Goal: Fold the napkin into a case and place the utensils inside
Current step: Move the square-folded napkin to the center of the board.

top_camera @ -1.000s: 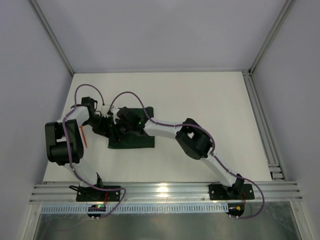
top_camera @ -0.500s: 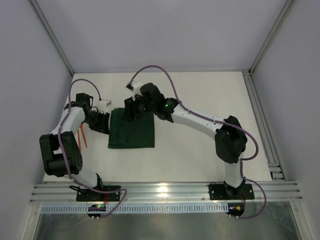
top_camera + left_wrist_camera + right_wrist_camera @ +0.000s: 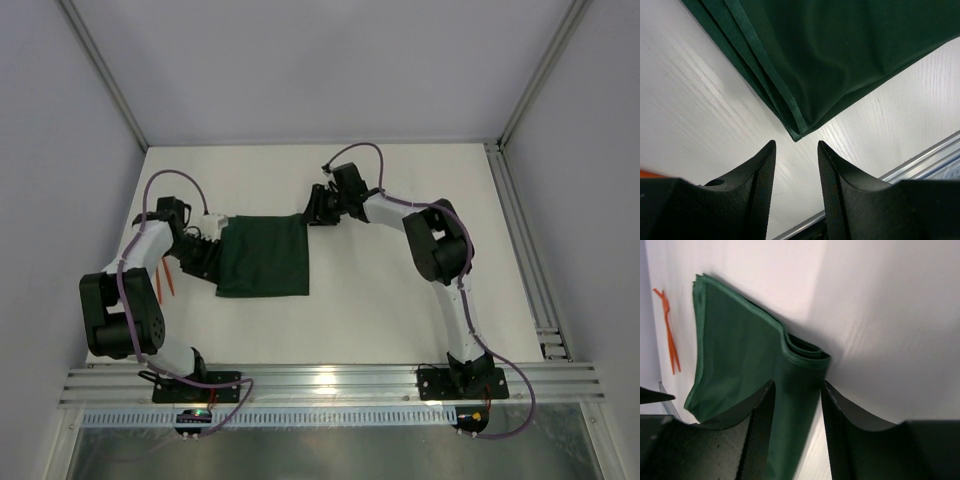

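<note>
The left gripper (image 3: 796, 167) stood released: its two dark fingers (image 3: 760, 192) were parted and the gap between them held nothing but bare white table (image 3: 705, 115). Directly ahead of the fingertips, close but not touching them, lay one layered corner of the dark green napkin (image 3: 840, 60), with several stacked hems running away from the gripper along one edge. Further out on the right of that gripper, a metal rail (image 3: 940, 150) ran past. In the overhead view, the left gripper (image 3: 208, 262) sat at the left edge of the napkin (image 3: 263, 255), and the orange utensils (image 3: 169, 278) lay on the table (image 3: 400, 300) behind that gripper, on the side opposite the cloth. The right gripper (image 3: 797, 415) was likewise released: its fingers (image 3: 762, 435) stood apart, nothing was pinched between their inner faces, and the cloth was seen through the gap. Just ahead of the fingertips, the napkin (image 3: 740, 360) showed a folded corner with the layers curling one over another. Well beyond the cloth's opposite edge lay the utensils (image 3: 667, 325), thin and orange, clear of the cloth. Overhead, the right gripper (image 3: 312, 212) sat at the far right corner of the napkin, which lay flat as a folded rectangle between the two grippers.
</note>
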Available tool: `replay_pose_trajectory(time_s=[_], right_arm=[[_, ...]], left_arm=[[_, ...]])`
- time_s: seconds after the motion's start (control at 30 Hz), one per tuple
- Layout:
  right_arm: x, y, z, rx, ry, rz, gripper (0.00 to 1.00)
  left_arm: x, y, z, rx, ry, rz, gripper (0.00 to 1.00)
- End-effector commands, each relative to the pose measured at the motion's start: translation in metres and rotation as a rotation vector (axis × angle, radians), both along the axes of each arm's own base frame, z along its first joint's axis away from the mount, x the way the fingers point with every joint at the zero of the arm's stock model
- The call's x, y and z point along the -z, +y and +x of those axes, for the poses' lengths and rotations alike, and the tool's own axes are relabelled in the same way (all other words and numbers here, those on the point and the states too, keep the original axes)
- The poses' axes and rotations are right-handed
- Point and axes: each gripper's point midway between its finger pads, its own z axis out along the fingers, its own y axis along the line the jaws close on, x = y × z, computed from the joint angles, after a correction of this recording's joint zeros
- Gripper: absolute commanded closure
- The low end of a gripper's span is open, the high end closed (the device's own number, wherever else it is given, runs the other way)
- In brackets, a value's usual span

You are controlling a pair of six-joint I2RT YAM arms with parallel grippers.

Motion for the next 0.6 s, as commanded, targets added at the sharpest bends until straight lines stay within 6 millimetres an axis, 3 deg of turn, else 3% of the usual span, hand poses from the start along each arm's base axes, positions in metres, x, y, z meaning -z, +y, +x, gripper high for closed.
replay_pose_trajectory(time_s=[0.0, 0.17, 0.27, 0.3, 0.37, 0.4, 0.43, 0.47, 0.5, 0.57], right_arm=[[-0.033, 0.029, 0.016, -0.019, -0.062, 0.128, 0.55], [-0.011, 0.028, 0.02, 0.034, -0.015, 0.117, 0.6], [-0.004, 0.026, 0.019, 0.057, 0.001, 0.111, 0.71], [-0.003, 0.023, 0.018, 0.069, 0.005, 0.112, 0.8], [-0.002, 0.02, 0.017, 0.083, 0.007, 0.117, 0.88], [-0.014, 0.019, 0.02, 0.092, -0.02, 0.14, 0.92], [-0.007, 0.013, 0.014, 0.103, -0.004, 0.134, 0.96], [-0.009, 0.011, 0.012, 0.113, -0.002, 0.144, 0.96], [-0.027, 0.009, 0.015, 0.121, -0.042, 0.172, 0.96], [-0.019, -0.004, 0.003, 0.149, -0.027, 0.163, 0.96]], left_arm=[[0.007, 0.0, -0.012, 0.012, 0.042, 0.009, 0.59], [0.017, 0.005, -0.022, 0.023, 0.087, 0.034, 0.62], [0.017, 0.005, -0.021, 0.03, 0.085, 0.033, 0.63], [0.014, 0.002, -0.02, 0.035, 0.075, 0.015, 0.63], [0.008, -0.003, -0.017, 0.045, 0.053, -0.014, 0.63], [0.004, -0.008, -0.017, 0.049, 0.048, -0.039, 0.63], [0.0, -0.009, -0.014, 0.052, 0.034, -0.046, 0.63], [-0.003, -0.009, -0.012, 0.057, 0.023, -0.05, 0.63], [-0.006, -0.011, -0.012, 0.06, 0.02, -0.061, 0.63], [-0.009, -0.011, -0.007, 0.065, 0.01, -0.065, 0.63]])
